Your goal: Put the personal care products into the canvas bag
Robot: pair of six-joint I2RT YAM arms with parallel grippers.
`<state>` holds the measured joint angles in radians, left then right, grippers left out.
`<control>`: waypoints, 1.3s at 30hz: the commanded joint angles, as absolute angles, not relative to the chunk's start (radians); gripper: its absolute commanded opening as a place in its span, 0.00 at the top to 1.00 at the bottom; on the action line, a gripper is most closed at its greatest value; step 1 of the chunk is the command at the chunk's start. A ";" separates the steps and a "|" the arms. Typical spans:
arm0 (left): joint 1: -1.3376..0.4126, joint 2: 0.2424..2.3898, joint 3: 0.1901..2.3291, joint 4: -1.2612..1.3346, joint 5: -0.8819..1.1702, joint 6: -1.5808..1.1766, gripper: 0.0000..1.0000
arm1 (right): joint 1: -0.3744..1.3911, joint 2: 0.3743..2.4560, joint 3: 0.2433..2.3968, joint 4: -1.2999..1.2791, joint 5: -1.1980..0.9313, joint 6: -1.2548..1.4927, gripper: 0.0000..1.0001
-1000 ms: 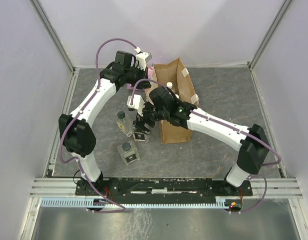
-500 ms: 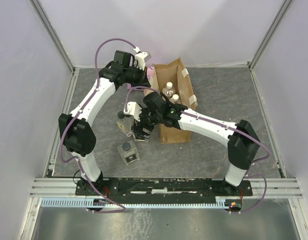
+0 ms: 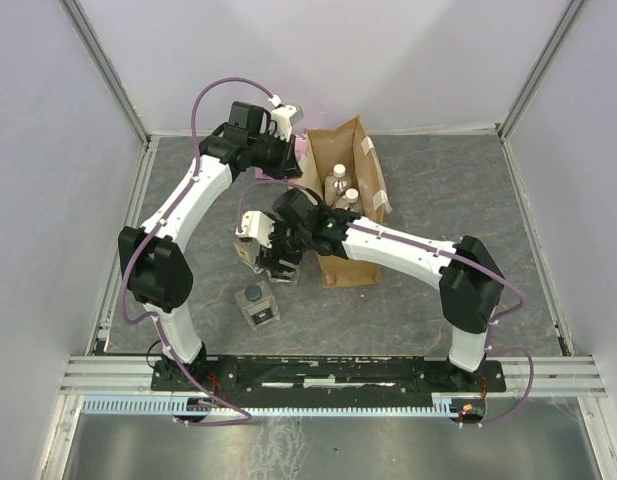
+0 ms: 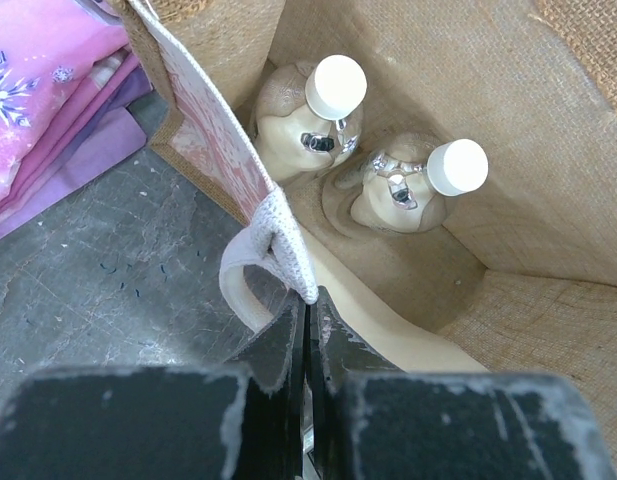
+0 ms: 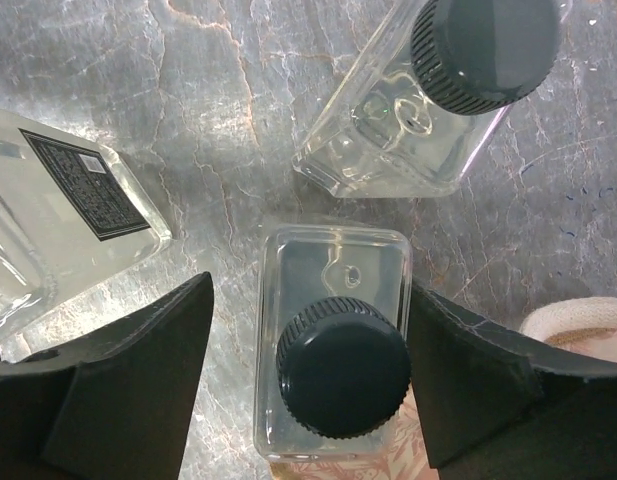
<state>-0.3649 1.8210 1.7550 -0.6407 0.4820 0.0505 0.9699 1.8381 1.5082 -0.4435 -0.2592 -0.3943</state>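
a lab robot cell: white panel walls (image 3: 318, 50), aluminium framing (image 3: 106, 72), grey table (image 3: 468, 180).

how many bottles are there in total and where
5. Two white-capped bottles sit in the canvas bag; three squarish bottles sit on the table left of it, one straddled by the open right tool. The bag may hide more.

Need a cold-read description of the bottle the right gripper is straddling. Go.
Start at the tan canvas bag; three square clear dark-capped bottles sit on the table just left of it. Take the bottle nearest the bag, upright between the right gripper's open fingers: the only one straddled, cap facing the wrist camera.
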 commanded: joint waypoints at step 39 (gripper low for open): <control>-0.355 1.824 1.808 -0.612 0.536 0.091 0.97 | 0.955 1.563 1.660 -0.570 -0.176 -0.158 1.00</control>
